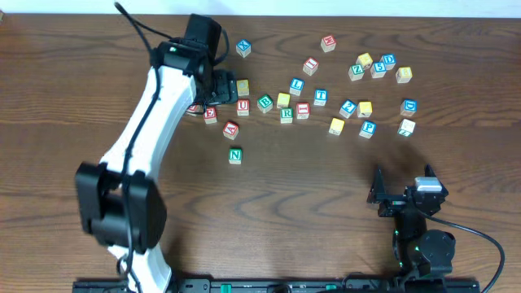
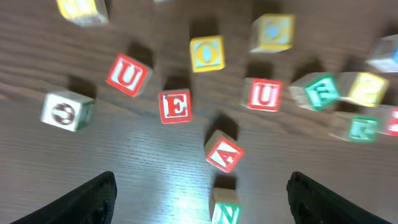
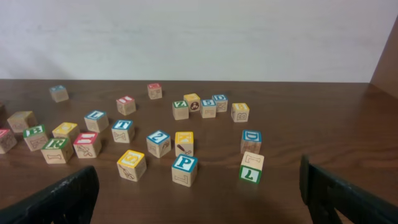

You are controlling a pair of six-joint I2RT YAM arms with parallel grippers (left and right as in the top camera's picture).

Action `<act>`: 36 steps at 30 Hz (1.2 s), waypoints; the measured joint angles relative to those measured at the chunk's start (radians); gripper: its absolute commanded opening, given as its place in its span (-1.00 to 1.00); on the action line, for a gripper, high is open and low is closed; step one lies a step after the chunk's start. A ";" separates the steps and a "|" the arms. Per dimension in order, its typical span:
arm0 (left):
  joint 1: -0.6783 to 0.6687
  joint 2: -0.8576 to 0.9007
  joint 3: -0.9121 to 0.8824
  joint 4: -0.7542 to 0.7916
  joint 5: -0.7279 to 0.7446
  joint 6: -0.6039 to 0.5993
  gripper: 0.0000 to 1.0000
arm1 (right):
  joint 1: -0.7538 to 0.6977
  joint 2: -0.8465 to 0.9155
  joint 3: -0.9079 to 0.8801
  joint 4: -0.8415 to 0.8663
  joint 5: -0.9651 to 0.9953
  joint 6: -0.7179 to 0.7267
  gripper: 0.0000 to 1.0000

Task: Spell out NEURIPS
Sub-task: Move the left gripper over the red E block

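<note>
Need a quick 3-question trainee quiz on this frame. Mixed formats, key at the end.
1. True or false: the right gripper holds a cube.
2. The letter on the N cube, which lies apart below the cluster, is: A red, B green, C blue.
3. Count: how many red U cubes show in the left wrist view?

Key: 1 false, its jaws stand open with nothing between them; 2 B; 3 two.
</note>
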 measured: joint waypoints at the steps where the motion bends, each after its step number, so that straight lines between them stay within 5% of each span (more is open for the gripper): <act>1: 0.006 0.019 0.000 0.000 0.005 -0.006 0.68 | 0.000 0.000 0.000 0.000 0.000 0.000 0.98; 36: 0.023 0.153 -0.008 0.071 -0.023 -0.034 0.59 | 0.000 0.000 0.000 0.000 0.000 0.000 0.99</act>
